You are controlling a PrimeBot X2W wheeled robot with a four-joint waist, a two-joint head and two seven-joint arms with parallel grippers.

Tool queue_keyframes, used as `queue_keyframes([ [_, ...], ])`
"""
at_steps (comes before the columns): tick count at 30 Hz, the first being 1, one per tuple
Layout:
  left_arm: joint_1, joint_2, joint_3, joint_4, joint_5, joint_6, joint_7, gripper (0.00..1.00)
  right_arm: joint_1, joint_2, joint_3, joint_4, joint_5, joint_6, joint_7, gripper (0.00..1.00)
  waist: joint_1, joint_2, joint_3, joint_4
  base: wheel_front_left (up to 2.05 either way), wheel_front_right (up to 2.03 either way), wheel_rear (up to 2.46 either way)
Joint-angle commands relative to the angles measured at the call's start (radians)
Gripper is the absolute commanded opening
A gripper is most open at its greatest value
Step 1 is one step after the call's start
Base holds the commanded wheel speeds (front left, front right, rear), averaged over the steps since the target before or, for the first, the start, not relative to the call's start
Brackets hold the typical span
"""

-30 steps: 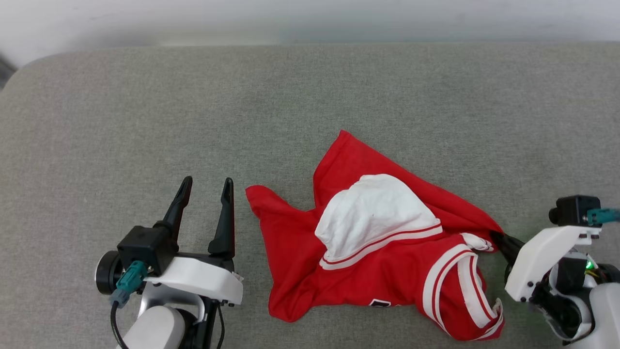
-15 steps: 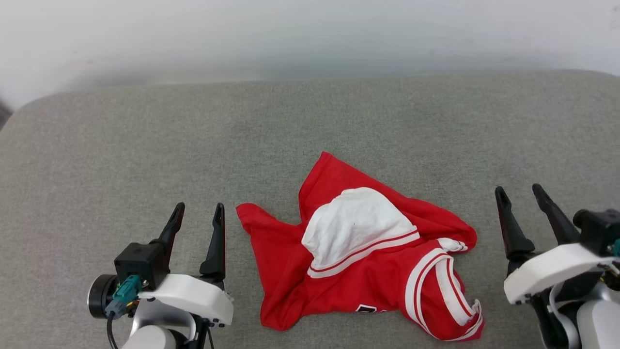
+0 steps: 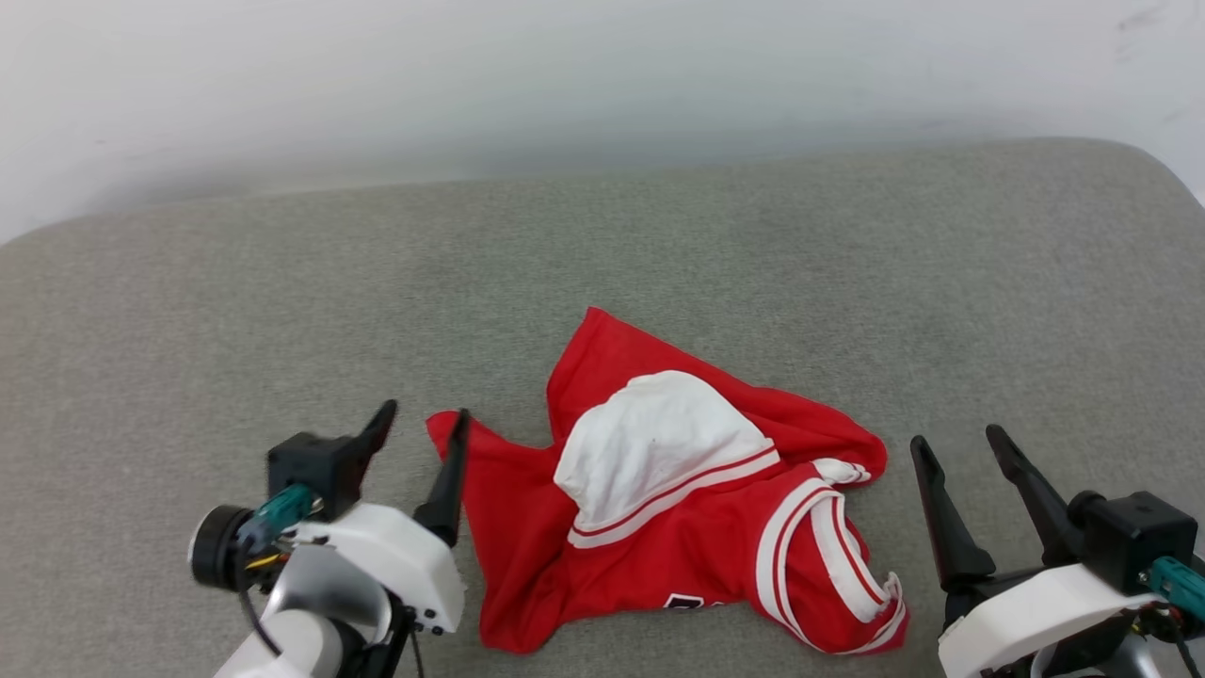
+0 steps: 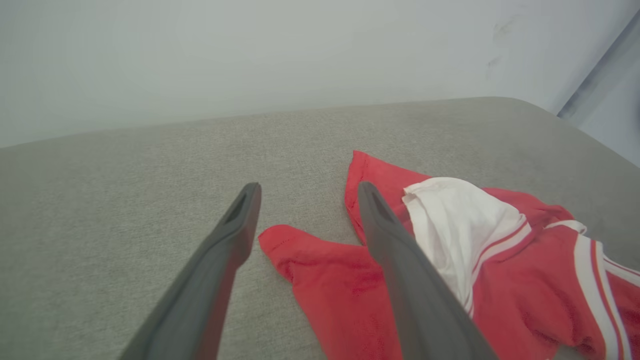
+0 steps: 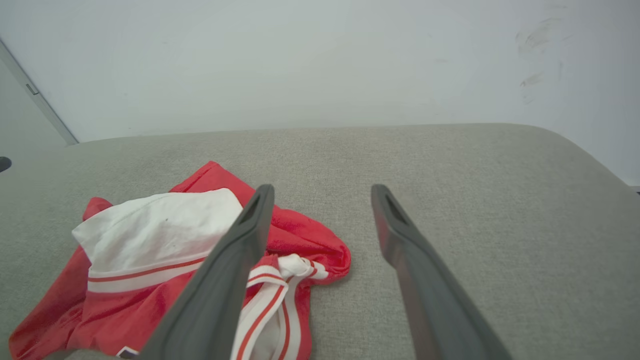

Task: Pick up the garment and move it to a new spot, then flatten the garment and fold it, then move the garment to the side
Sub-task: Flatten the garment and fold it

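While both pairs of fingers (image 3: 941, 513) stand wide and empty, the left gripper (image 3: 424, 414) hovers over the garment's (image 3: 640, 574) left corner, the right gripper (image 3: 955, 438) just beside its right edge. The garment lies crumpled on the grey bench (image 3: 188, 330).

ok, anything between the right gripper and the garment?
Nothing. A narrow strip of bare grey cushion separates the right gripper from the garment, gripper open and not touching it. Clear in the head view.

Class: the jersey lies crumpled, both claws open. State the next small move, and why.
Probably move the left claw right and down to the white part of the garment: it lies below and beyond that claw's open fingers, unheld, while the right claw stands apart.
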Motion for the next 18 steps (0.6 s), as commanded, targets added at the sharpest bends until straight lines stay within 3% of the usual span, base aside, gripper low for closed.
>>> queue_keyframes([
  [1, -0.024, 0.002, -0.013, 0.001, -0.008, -0.013, 0.032, 1.0, 0.017, 0.007, 0.003, -0.012, 0.004, -0.001, 0.004, 1.0, 0.0001, -0.0001, 0.008, -0.014, 0.0, 0.0, 0.0],
  [11, -0.186, 0.022, -0.133, 0.001, -0.043, -0.128, 0.327, 1.0, -0.002, 0.025, 0.017, -0.023, 0.026, -0.001, 0.004, 1.0, 0.0001, -0.0001, 0.068, -0.066, 0.0, 0.0, 0.0],
  [18, -0.238, 0.036, -0.198, 0.01, -0.05, -0.183, 0.451, 1.0, -0.031, 0.031, 0.022, 0.001, 0.037, -0.001, -0.021, 1.0, 0.0001, -0.0001, 0.112, -0.092, 0.0, 0.0, 0.0],
])
